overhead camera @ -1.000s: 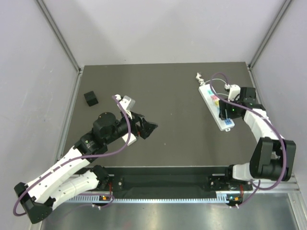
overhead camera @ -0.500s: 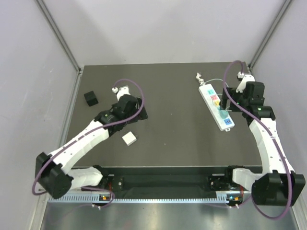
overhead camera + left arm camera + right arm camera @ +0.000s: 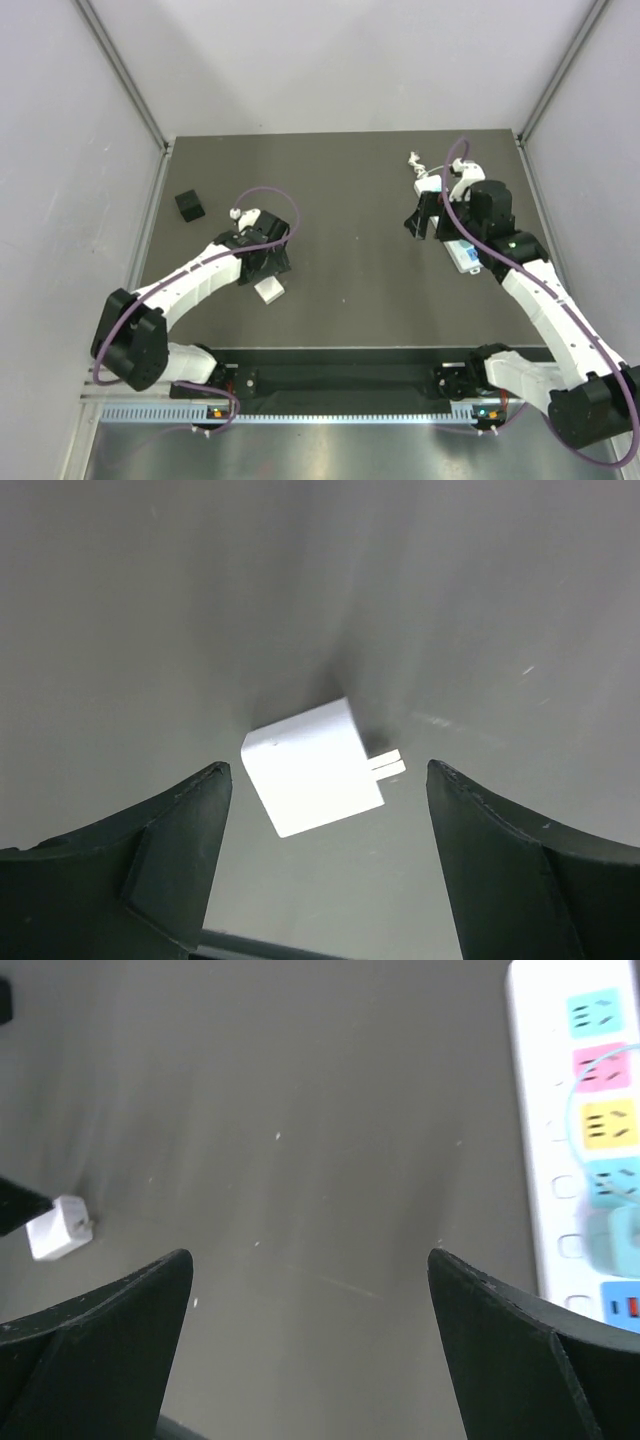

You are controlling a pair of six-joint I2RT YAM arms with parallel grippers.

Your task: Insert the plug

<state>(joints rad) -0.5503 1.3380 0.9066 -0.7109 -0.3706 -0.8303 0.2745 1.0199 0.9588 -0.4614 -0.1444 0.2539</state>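
A small white plug (image 3: 268, 289) lies on the dark table; in the left wrist view (image 3: 315, 765) its two prongs point right. My left gripper (image 3: 268, 262) is open just above it, one finger on each side, not touching. A white power strip (image 3: 461, 250) with coloured sockets lies at the right, partly hidden by the right arm; it shows along the right edge of the right wrist view (image 3: 590, 1140). My right gripper (image 3: 420, 218) is open and empty over bare table left of the strip. The plug shows far left in the right wrist view (image 3: 58, 1228).
A black cube (image 3: 189, 205) sits near the table's left edge. The strip's white cord (image 3: 415, 160) is bunched at its far end. Grey walls enclose the table on three sides.
My left gripper has swung down and back over the white plug. My right gripper has left the power strip and moved left, off its left side.
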